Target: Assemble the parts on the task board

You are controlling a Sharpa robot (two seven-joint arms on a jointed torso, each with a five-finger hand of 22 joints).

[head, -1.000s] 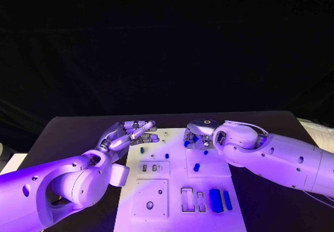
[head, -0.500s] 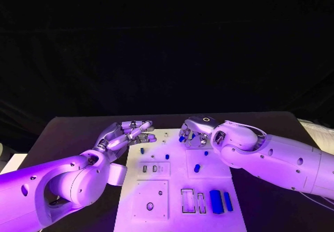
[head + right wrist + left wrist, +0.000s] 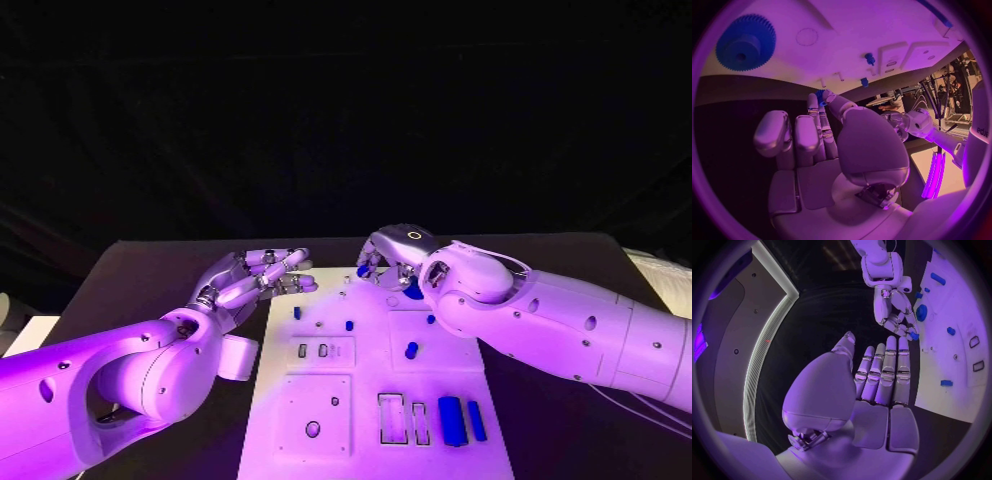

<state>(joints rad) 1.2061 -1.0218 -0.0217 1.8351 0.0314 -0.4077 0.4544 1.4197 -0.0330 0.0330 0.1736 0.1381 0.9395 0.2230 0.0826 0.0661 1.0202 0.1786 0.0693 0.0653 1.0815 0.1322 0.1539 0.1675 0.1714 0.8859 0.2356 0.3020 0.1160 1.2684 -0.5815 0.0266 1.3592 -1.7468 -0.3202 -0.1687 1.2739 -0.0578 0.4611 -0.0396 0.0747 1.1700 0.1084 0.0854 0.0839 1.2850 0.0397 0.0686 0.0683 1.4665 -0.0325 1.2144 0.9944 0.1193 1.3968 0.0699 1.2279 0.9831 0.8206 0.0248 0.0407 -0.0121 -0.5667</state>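
The white task board (image 3: pixel 361 400) lies in the middle of the black table. My right hand (image 3: pixel 387 260) hovers over the board's far edge and pinches a small blue part (image 3: pixel 364 271) at its fingertips; the same blue part (image 3: pixel 912 335) shows in the left wrist view and again (image 3: pixel 819 95) in the right wrist view. A blue gear (image 3: pixel 745 42) sits on the board close to that hand. My left hand (image 3: pixel 260 275) is raised by the board's far left corner, fingers straight and apart, holding nothing. Short blue pegs (image 3: pixel 348 323) stand on the board.
Two blue bars (image 3: pixel 459 419) lie beside rectangular slots (image 3: pixel 401 420) at the board's near end. A round hole (image 3: pixel 313 429) and small slots (image 3: pixel 312 351) mark the left side. Black table (image 3: pixel 144 270) surrounds the board.
My right hand has risen and drifted toward the board's far left with the blue part still pinched. The left hand has shifted slightly outward and its fingers have kept their pose.
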